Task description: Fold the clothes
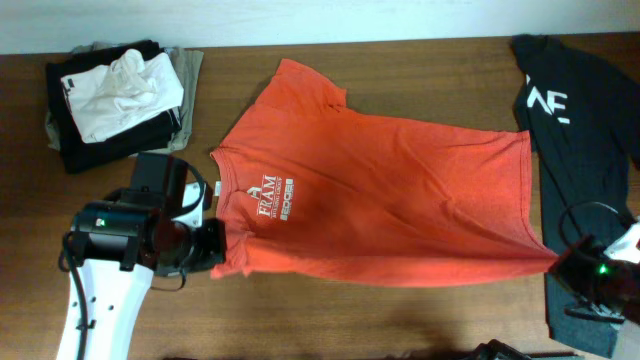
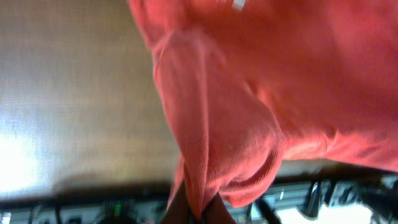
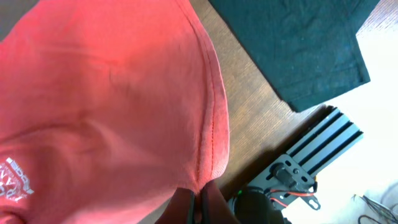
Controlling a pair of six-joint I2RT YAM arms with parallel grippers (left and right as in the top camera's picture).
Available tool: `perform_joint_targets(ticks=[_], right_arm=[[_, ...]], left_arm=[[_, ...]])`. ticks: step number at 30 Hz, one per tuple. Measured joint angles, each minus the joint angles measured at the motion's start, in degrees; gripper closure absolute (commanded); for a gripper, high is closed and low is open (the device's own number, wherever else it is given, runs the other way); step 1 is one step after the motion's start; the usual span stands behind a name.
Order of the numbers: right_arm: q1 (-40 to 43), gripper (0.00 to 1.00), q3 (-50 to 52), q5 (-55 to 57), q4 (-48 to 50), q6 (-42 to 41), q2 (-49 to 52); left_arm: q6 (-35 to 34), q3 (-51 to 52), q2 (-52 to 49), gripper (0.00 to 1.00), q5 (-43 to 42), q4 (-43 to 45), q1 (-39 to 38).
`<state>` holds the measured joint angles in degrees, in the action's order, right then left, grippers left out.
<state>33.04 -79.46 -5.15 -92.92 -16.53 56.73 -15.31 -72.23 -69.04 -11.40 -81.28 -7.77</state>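
Observation:
A red-orange T-shirt (image 1: 380, 195) with white lettering lies spread across the table, collar to the left. My left gripper (image 1: 215, 250) is shut on its near sleeve, and the cloth bunches up between the fingers in the left wrist view (image 2: 199, 208). My right gripper (image 1: 565, 265) is shut on the shirt's near hem corner, pinched between the fingers in the right wrist view (image 3: 198, 199). A black T-shirt (image 1: 580, 110) with white letters lies at the far right, and it also shows in the right wrist view (image 3: 298, 43).
A stack of folded dark and white clothes (image 1: 115, 100) sits at the back left. The wooden table (image 1: 420, 65) ends near the front, where a metal rail (image 3: 317, 149) runs along the edge.

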Motion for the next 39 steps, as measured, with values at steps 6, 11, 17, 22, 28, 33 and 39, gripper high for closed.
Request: perform_joint_targets(ticks=[6, 11, 17, 22, 28, 33, 39], right_arm=[[0.0, 0.96, 1.6, -0.3, 5.6, 0.0, 9.6], [0.0, 0.96, 10.1, -0.8, 11.9, 0.0, 11.4], [0.0, 0.96, 16.3, -2.5, 19.0, -1.2, 11.6], [0.0, 0.96, 16.3, -2.9, 19.8, -3.0, 11.6], [0.0, 0.96, 10.7, -1.7, 11.8, -3.2, 11.5], [0.0, 0.96, 9.6, 0.8, 5.5, -3.1, 10.9], [0.0, 0.96, 9.5, 4.3, 3.3, -6.8, 7.2]], left_arm=[[-2.0, 2.9, -3.8, 0.99, 1.6, 12.4, 0.0], [-3.6, 3.0, -10.3, 0.99, 3.8, 16.2, 0.0], [-5.5, 3.0, -16.7, 0.99, 8.2, 21.2, 0.0], [-5.6, 3.0, -19.3, 0.99, 9.7, 20.1, 0.1], [-7.1, 3.0, -7.5, 0.99, 9.2, 6.2, 0.0], [-7.9, 3.5, -5.2, 0.99, 8.8, -1.5, 0.0], [-8.1, 5.6, -4.9, 0.99, 6.9, -9.0, 0.0]])
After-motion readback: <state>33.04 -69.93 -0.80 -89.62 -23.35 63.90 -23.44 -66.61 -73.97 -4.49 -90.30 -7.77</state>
